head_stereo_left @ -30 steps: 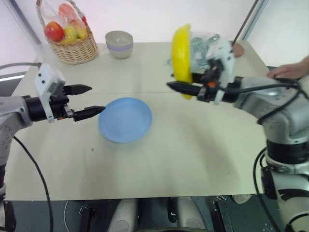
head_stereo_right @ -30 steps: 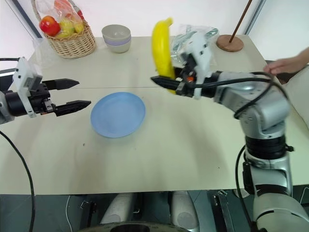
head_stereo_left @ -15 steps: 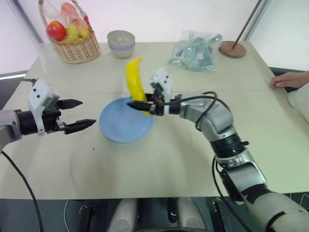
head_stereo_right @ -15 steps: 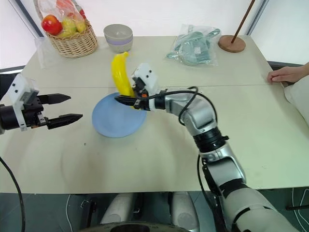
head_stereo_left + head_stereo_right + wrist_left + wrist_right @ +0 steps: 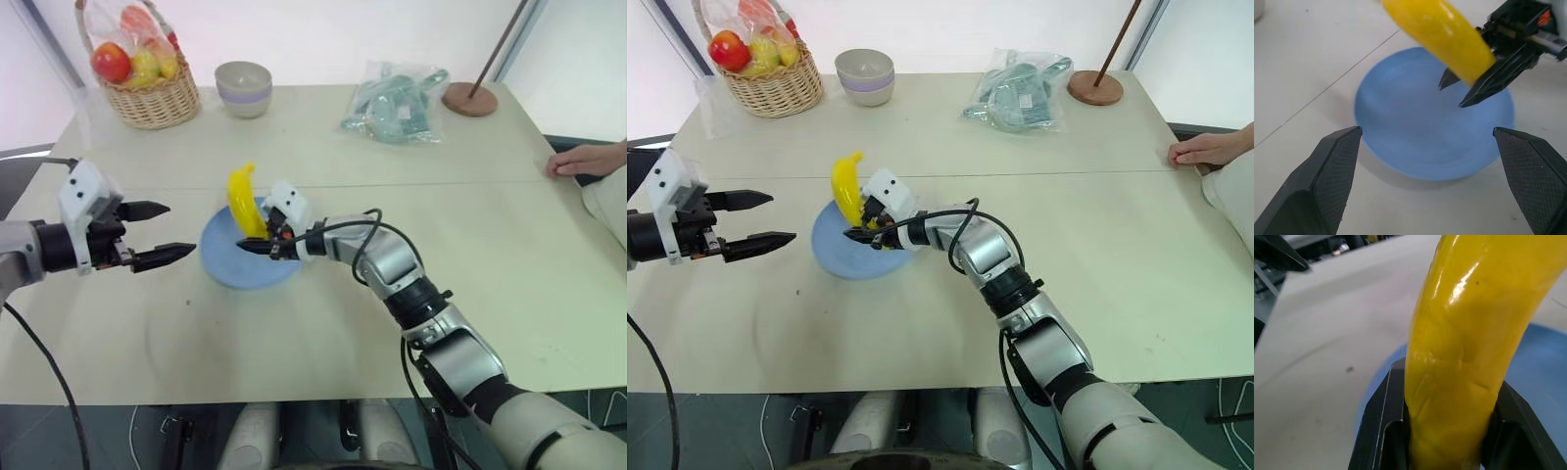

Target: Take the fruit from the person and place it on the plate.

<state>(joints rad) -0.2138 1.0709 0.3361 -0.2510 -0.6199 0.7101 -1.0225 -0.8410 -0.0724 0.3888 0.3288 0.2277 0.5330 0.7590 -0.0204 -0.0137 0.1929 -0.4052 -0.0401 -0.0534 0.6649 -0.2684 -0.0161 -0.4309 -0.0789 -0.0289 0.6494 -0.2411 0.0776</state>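
The fruit, a yellow banana (image 5: 242, 199), stands nearly upright with my right gripper (image 5: 250, 245) shut on its lower end. It hangs over the far side of the light-blue plate (image 5: 223, 266); whether it touches the plate I cannot tell. In the right wrist view the banana (image 5: 1464, 347) rises between the black fingers (image 5: 1378, 431). My left gripper (image 5: 176, 230) is open and holds nothing, just left of the plate and pointing at it. In its wrist view the plate (image 5: 1400, 137) lies beyond the fingers (image 5: 1327, 171). The person's hand (image 5: 578, 160) rests on the table's right edge.
A wicker basket (image 5: 147, 98) with wrapped fruit stands at the far left corner, with a small bowl (image 5: 242, 88) beside it. A clear plastic bag (image 5: 397, 103) and a round wooden base (image 5: 468, 98) with a rod sit at the far right.
My right gripper has carried the banana down and to the left, from high over the table's middle to just over the plate. The left gripper has stayed open and nearly still.
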